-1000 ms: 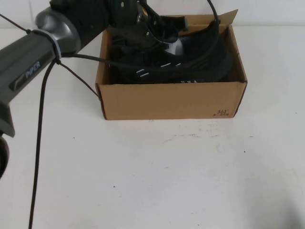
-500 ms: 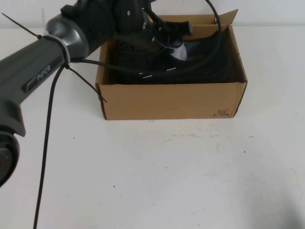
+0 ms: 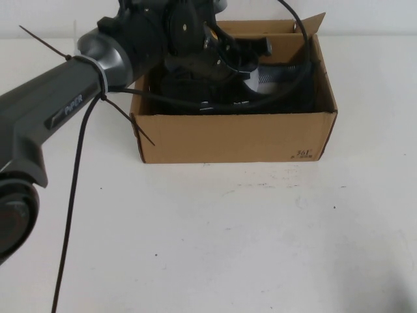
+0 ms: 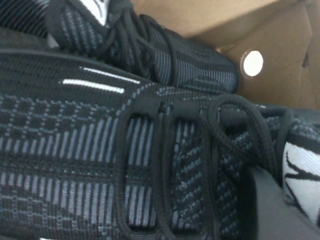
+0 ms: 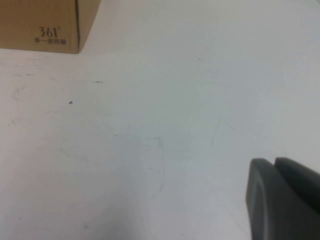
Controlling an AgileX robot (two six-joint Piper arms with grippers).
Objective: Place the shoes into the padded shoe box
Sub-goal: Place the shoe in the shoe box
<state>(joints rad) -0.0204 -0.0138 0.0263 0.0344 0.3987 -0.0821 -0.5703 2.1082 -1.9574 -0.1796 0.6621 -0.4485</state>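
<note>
Since the earlier frame the left arm has advanced over the padded shoe box. High view: left hand inside it, above the shoes; finger state indeterminable. Left wrist view: both sneakers directly beneath. Right wrist view: right hand over bare surface, fingers together.

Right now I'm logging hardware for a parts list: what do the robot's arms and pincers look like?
The left arm is dark grey with a lighter grey joint, white "PIPER" lettering, black cables and zip ties. Its black left pincer sits over the box. The right pincer shows only as dark grey, rounded fingers over the white table.
</note>
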